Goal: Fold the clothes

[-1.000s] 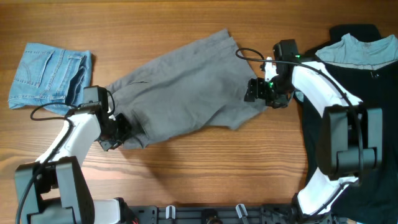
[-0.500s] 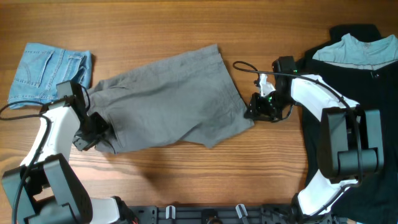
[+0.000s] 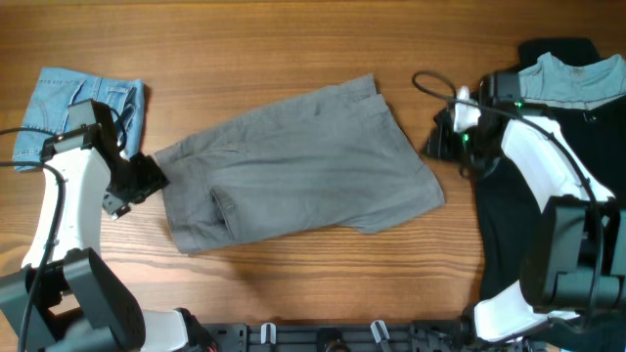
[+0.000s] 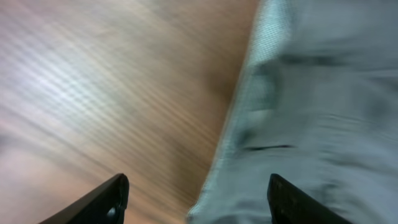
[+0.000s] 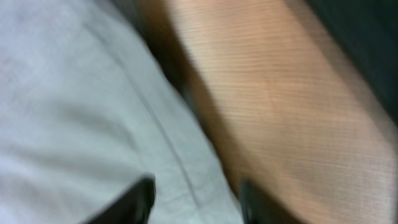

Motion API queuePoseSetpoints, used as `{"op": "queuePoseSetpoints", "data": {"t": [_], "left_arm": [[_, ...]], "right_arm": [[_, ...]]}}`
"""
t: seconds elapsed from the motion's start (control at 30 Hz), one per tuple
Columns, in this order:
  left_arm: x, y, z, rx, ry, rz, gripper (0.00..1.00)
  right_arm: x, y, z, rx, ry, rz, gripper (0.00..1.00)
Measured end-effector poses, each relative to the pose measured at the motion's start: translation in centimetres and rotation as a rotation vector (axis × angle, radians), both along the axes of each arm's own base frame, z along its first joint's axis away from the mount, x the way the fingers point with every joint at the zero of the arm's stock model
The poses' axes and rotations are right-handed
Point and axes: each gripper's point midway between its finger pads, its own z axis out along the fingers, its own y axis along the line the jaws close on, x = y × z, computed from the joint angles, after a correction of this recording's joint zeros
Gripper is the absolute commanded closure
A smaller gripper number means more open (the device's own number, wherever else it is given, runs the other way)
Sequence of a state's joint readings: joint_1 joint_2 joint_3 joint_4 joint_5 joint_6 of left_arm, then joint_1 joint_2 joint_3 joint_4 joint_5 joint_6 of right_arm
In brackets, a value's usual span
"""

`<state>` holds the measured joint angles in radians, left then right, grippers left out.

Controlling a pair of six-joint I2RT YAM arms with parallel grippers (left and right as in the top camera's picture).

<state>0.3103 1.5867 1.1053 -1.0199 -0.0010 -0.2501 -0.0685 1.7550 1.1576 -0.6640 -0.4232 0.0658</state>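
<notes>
The grey pants (image 3: 293, 161) lie spread flat across the middle of the table, waistband end to the left. My left gripper (image 3: 145, 180) hovers at their left edge, open. In the left wrist view that edge (image 4: 249, 124) runs between the two spread fingers (image 4: 115, 196), and nothing is held by the left gripper (image 4: 199, 205). My right gripper (image 3: 443, 145) is just off the pants' upper right end, open. In the blurred right wrist view, grey cloth (image 5: 74, 93) lies under the parted right gripper (image 5: 196, 205), and no cloth is pinched.
Folded light-blue denim shorts (image 3: 78, 112) lie at the far left, close behind the left arm. A black garment (image 3: 602, 127) with a pale-blue shirt (image 3: 567, 78) on it covers the right side, under the right arm. Bare wood (image 3: 293, 264) shows along the front.
Both grippers have opened and let go of the pants. The left one moved up and left, the right one up and right. The pants now lie flatter and wider.
</notes>
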Motion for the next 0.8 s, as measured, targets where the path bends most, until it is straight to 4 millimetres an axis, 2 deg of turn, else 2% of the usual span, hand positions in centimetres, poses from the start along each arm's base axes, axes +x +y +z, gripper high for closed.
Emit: {"op": "queuePoseSetpoints", "data": {"t": [0.03, 0.1, 0.13, 0.17, 0.2, 0.27, 0.3, 0.33, 0.37, 0.4, 0.43, 0.5, 0.53, 0.6, 0.67, 0.8], "left_arm": [[0.9, -0.4, 0.1, -0.028, -0.039, -0.022, 0.29], [2.2, -1.2, 0.3, -0.072, -0.100, -0.059, 0.29], [2.5, -1.3, 0.3, -0.078, -0.115, -0.068, 0.29], [3.0, -1.4, 0.4, -0.087, -0.135, -0.077, 0.30], [3.2, -1.4, 0.3, -0.088, -0.141, -0.079, 0.32], [3.7, -1.6, -0.2, -0.104, -0.146, -0.088, 0.51], [3.9, -2.0, -0.6, -0.135, -0.145, -0.105, 0.62], [4.0, -2.6, -0.9, -0.167, -0.146, -0.123, 0.72], [4.1, -3.0, -1.2, -0.193, -0.145, -0.133, 0.81], [4.1, -3.3, -1.4, -0.215, -0.143, -0.150, 0.89], [4.1, -3.6, -1.7, -0.232, -0.138, -0.160, 0.95], [4.2, -3.9, -1.8, -0.247, -0.140, -0.171, 0.96], [4.2, -3.9, -1.8, -0.251, -0.142, -0.176, 0.96], [4.2, -4.0, -1.8, -0.257, -0.144, -0.177, 0.96], [3.8, -4.0, -1.8, -0.266, -0.130, -0.168, 0.96], [3.1, -3.1, -0.3, -0.258, -0.156, -0.136, 0.94]], "right_arm": [[2.3, 0.4, 1.5, 0.025, -0.115, 0.015, 0.66], [5.2, 1.4, 3.6, 0.059, -0.265, 0.039, 0.60], [6.3, 2.0, 4.4, 0.067, -0.328, 0.056, 0.48], [7.2, 3.1, 5.0, 0.077, -0.383, 0.081, 0.43], [7.6, 4.0, 5.1, 0.080, -0.403, 0.105, 0.34], [8.3, 7.0, 3.2, 0.083, -0.414, 0.165, 0.32], [8.8, 8.0, 1.6, 0.075, -0.410, 0.182, 0.32], [8.9, 8.3, 0.4, 0.071, -0.399, 0.187, 0.38], [8.9, 8.3, -0.6, 0.067, -0.381, 0.185, 0.48], [8.9, 8.2, -2.1, 0.060, -0.356, 0.184, 0.65], [8.8, 8.2, -3.0, 0.062, -0.333, 0.177, 0.77], [8.2, 8.5, -3.9, 0.086, -0.299, 0.190, 0.92], [8.1, 8.7, -3.9, 0.096, -0.299, 0.197, 0.96], [8.3, 9.0, -3.4, 0.126, -0.317, 0.206, 0.95], [8.8, 9.0, -1.8, 0.188, -0.364, 0.217, 0.96], [10.2, 7.6, 5.9, 0.315, -0.507, 0.154, 0.96]]}}
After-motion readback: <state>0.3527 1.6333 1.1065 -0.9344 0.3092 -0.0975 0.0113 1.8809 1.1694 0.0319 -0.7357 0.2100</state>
